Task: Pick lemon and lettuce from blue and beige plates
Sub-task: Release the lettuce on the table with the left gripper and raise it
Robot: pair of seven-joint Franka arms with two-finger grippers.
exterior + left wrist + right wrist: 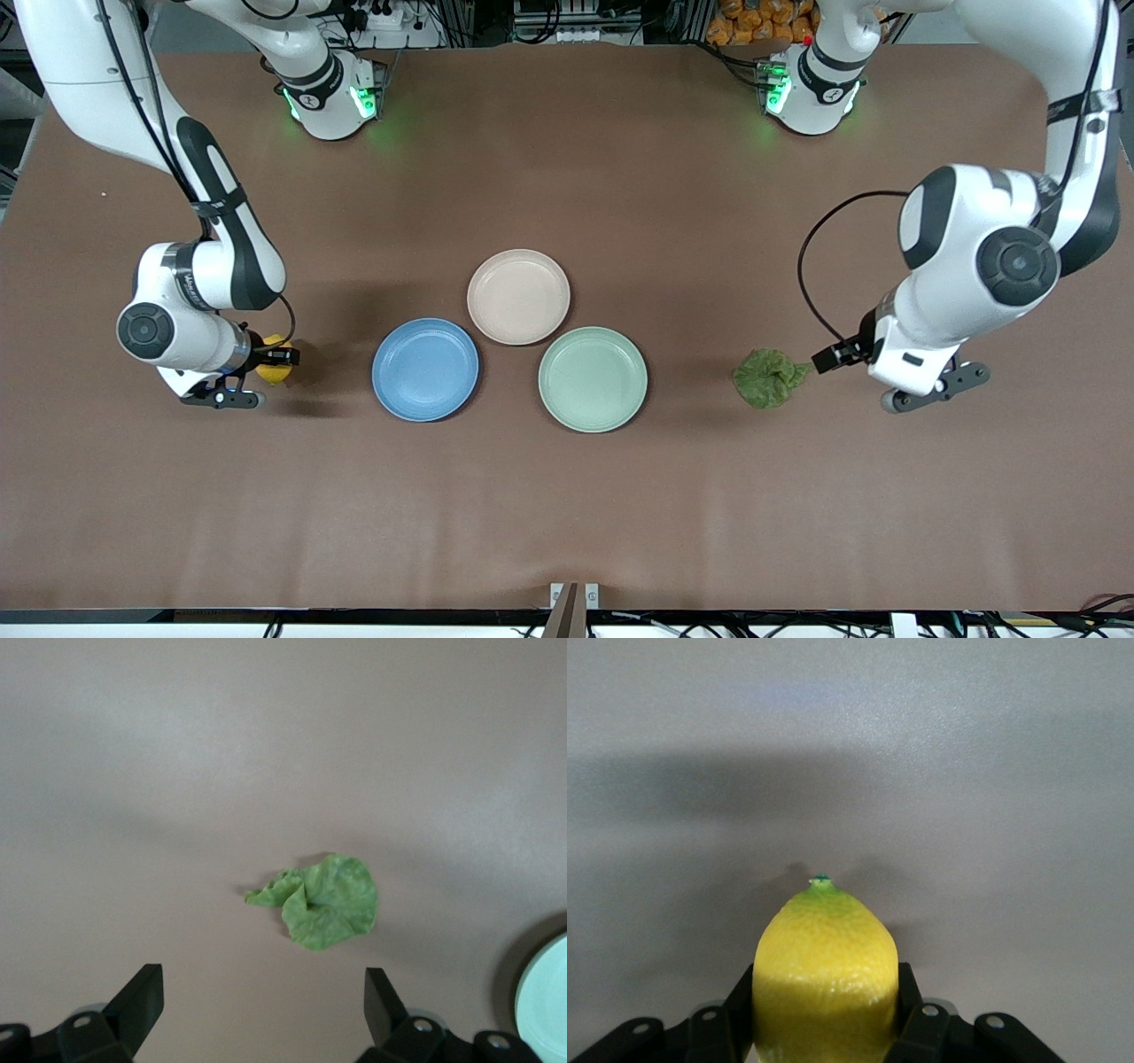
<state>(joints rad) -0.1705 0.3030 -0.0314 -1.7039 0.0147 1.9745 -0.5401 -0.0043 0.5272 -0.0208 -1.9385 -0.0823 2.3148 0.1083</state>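
The brown worktop (567, 514) carries three plates in a cluster at its middle: the beige plate (518, 296) farthest from the front camera, the blue plate (425, 369) toward the right arm's end and a green plate (593, 378) toward the left arm's end, and all three look bare, so as far as the pictures show both items are already off their plates and the picking part of the task seems done. What is left, by my judgement, is only the right arm letting go of its load, if that is wanted. The left gripper (828, 357) hangs well above the lettuce (769, 377), its jaws spread wide with nothing between them; the lettuce lies loose on the worktop toward the left arm's end, a crumpled, ruffled green leaf folded over itself. The right gripper (276, 357) is low over the worktop toward the right arm's end, its jaws clamped on the lemon (824, 979), a bright yellow fruit with a dimpled skin and a small greenish tip pointing away from the jaws
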